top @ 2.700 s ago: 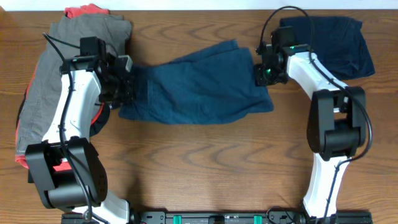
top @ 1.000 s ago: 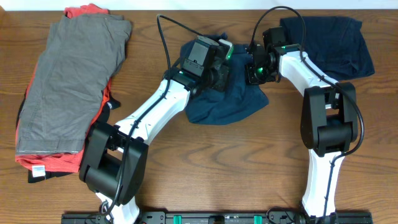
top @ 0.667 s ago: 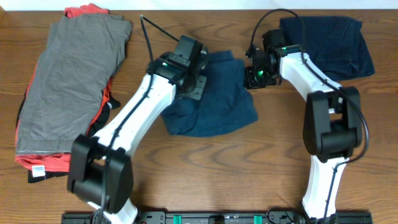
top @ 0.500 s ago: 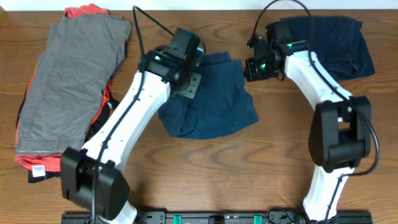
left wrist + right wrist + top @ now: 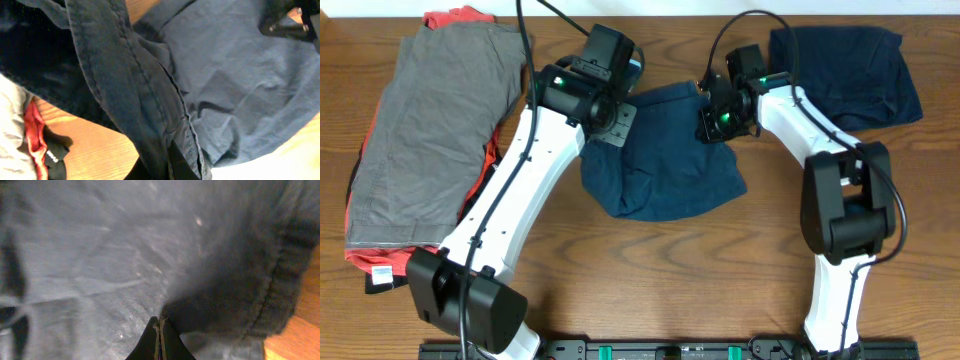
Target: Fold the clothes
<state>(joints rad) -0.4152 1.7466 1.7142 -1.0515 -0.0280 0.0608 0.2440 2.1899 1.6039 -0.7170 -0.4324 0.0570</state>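
Note:
The clothes being handled are dark navy-blue shorts, lying doubled over at the middle back of the table. My left gripper sits at their upper left corner, shut on a thick stitched band of the shorts, which drapes over its fingertips. At the upper right corner, my right gripper is shut on a pinch of the same fabric, its fingers pressed together. The left corner is lifted well up, the right one is held near the table, and the lower edge rests on the wood.
A stack of clothes lies at the far left with a grey garment on top and red-orange and black pieces under it. A folded navy garment sits at the back right. The red edge shows beside my left wrist.
The left arm carried its end of the shorts over to the right, folding them in half, then drew back left and farther away. The right gripper shifted slightly left, still holding.

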